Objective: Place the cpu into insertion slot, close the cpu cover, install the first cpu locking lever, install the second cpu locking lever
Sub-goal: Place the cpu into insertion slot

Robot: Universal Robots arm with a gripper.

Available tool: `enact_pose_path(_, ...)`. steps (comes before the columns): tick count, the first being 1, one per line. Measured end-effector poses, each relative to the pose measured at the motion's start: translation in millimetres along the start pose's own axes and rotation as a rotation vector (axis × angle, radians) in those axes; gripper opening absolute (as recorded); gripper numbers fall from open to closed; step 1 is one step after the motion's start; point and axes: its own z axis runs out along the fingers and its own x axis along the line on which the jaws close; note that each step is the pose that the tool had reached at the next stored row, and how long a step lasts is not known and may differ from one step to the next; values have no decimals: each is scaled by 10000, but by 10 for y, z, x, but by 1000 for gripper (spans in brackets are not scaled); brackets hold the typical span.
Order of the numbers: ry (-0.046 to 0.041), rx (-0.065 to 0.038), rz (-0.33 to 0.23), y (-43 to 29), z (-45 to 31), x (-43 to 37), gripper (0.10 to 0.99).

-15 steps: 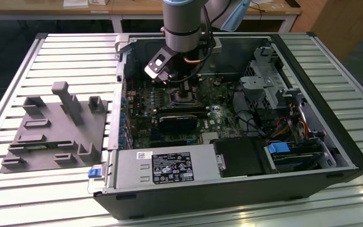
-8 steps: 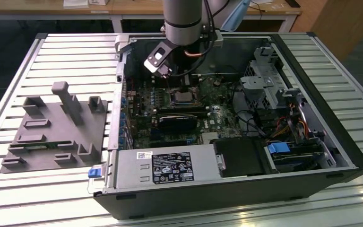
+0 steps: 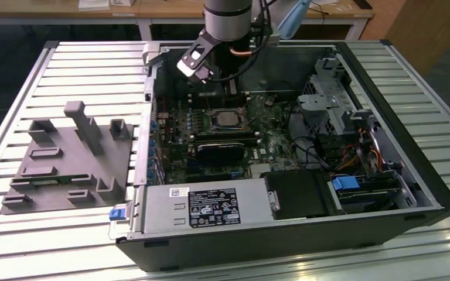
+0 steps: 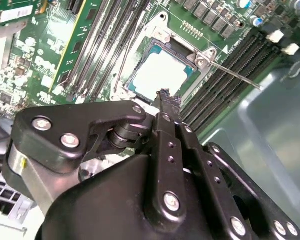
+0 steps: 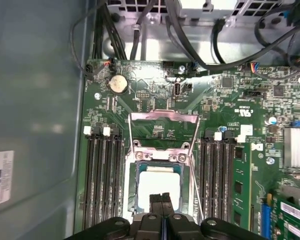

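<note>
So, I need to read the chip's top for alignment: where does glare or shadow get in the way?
In the first wrist view glare washes the cpu out to white; in the second wrist view the cpu is bright and pale, less blown out; in the exterior view it reads plain grey inside the dim computer case, while the slatted table glares.
</note>
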Motion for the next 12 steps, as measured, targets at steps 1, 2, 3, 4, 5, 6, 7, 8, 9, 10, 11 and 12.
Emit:
enact_pose_path(1,1,-3,0,2,-25,1,106)
enact_pose_path(2,-1,-5,0,4,-48,2,106)
enact_pose_path(3,-2,-7,-1,6,-70,2,106)
enact_pose_path(4,-1,-9,0,7,-89,3,106)
enact_pose_path(5,0,-11,0,9,-105,4,106)
enact_pose_path(6,-1,-10,0,9,-112,4,106)
enact_pose_path(7,0,-12,0,10,-113,5,106)
enact_pose_path(8,1,-12,0,15,-112,5,106)
enact_pose_path(9,-1,-11,-1,25,-112,4,106)
enact_pose_path(10,-2,-10,0,39,-112,4,106)
enact_pose_path(11,-1,-11,0,53,-110,4,106)
enact_pose_path(12,-1,-11,-1,63,-109,3,106)
